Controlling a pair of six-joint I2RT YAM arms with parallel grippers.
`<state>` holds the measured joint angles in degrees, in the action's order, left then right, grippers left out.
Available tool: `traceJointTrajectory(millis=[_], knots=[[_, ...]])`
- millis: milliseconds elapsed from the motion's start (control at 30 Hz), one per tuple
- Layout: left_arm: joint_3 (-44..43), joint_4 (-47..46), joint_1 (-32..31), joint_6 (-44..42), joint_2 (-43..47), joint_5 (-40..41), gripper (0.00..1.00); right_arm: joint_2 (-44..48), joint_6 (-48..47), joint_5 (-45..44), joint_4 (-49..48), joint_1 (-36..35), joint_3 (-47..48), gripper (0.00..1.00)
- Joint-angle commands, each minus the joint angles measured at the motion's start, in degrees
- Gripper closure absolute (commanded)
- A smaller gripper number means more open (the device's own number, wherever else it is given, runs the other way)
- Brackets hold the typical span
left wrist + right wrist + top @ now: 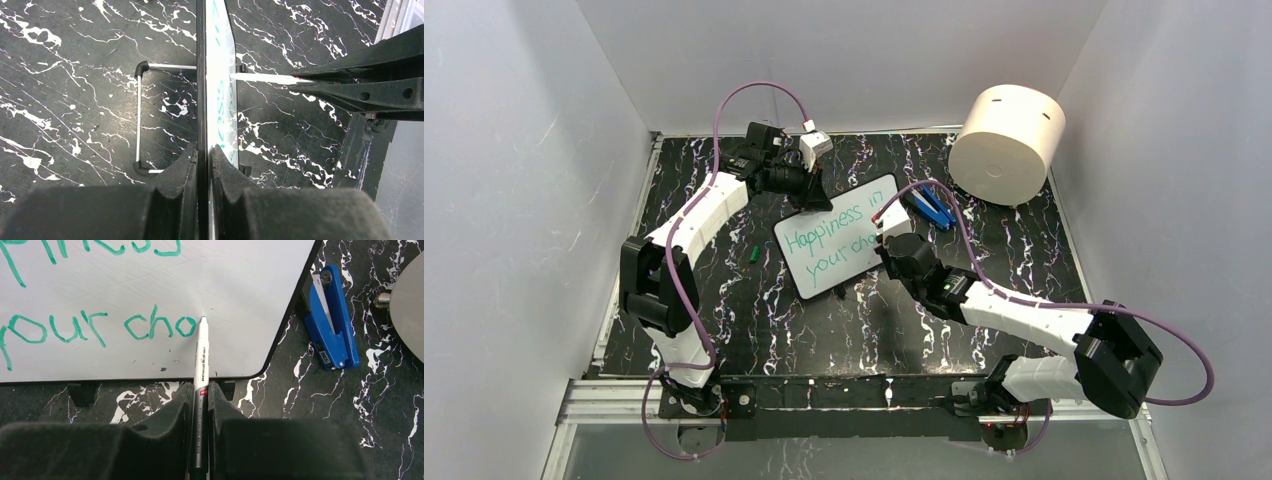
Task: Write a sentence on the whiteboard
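Observation:
The whiteboard [839,238], white with a thin black frame, stands tilted on the black marbled table. Teal sentence lettering [824,232] reads "Happiness in" over "your cho". My left gripper [802,184] is shut on the board's far edge; in the left wrist view the board [220,65] is seen edge-on between my jaws [203,155]. My right gripper [890,228] is shut on a white and grey marker [201,365]. Its tip touches the board [240,285] just right of the last "o" of the lettering [160,327].
A big cream cylinder [1007,143] lies at the back right. A blue stapler-like tool [936,209] lies right of the board, also in the right wrist view [330,320]. A small green cap [753,254] lies left of the board. Grey walls enclose the table.

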<state>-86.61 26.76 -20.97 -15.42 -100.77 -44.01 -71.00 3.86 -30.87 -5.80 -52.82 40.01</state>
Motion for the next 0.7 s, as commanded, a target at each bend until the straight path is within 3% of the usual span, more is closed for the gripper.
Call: traceJointTrajectory(millis=[0,667], knots=[[2.15,7.43,-1.26,-2.51,-2.48,1.07,1.00,-0.68,-0.61,0.23,-3.78,0.78,2.88,1.00],[2.29,7.43,-1.26,-2.51,-2.02,1.93,1.00,1.56,-0.06,0.91,-2.45,1.41,2.08,1.00]])
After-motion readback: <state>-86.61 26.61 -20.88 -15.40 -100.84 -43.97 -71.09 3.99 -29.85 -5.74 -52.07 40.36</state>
